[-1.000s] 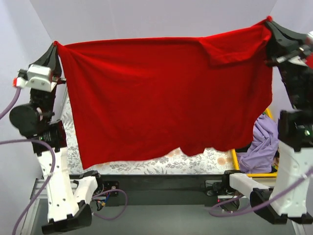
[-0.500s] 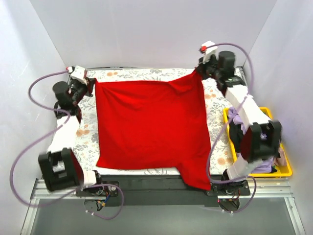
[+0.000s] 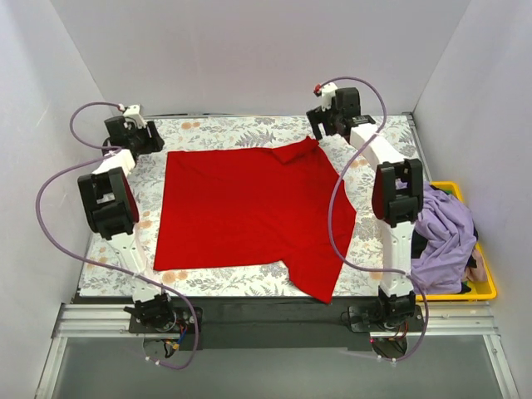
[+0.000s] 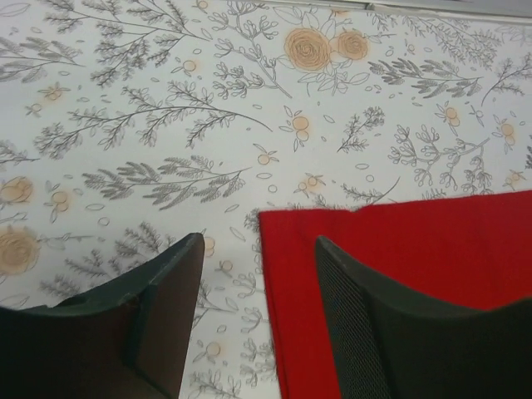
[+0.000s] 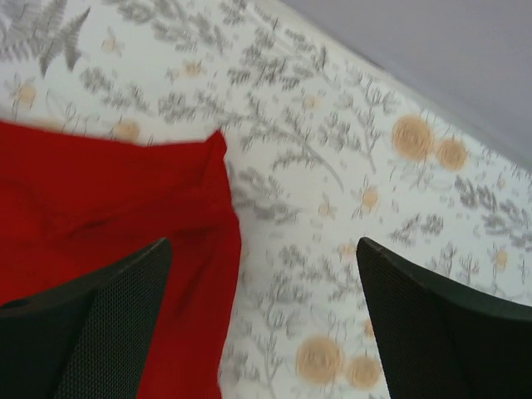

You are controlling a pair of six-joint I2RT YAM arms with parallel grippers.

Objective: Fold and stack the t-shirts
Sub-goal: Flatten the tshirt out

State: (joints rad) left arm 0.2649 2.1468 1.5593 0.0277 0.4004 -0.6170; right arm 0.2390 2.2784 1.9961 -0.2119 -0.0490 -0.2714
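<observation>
A bright red t-shirt (image 3: 249, 212) lies spread flat on the floral table, one sleeve pointing toward the near edge. My left gripper (image 3: 143, 140) hovers at the shirt's far-left corner (image 4: 399, 249). It is open, with one finger (image 4: 374, 324) over the cloth and nothing held. My right gripper (image 3: 318, 125) sits at the far-right corner (image 5: 100, 191), jaws wide open and empty, the cloth's edge beside its left finger (image 5: 108, 307). A pale lilac t-shirt (image 3: 445, 237) is heaped in the yellow bin at the right.
The yellow bin (image 3: 489, 289) stands on the table's right front corner, beside the right arm's base. White walls close in the back and sides. Bare floral cloth (image 3: 378, 249) shows around the red shirt. The red sleeve reaches the table's front edge.
The red shirt, held up stretched between both grippers a second ago, was lowered and now lies flat. Both grippers opened and let go of its far corners.
</observation>
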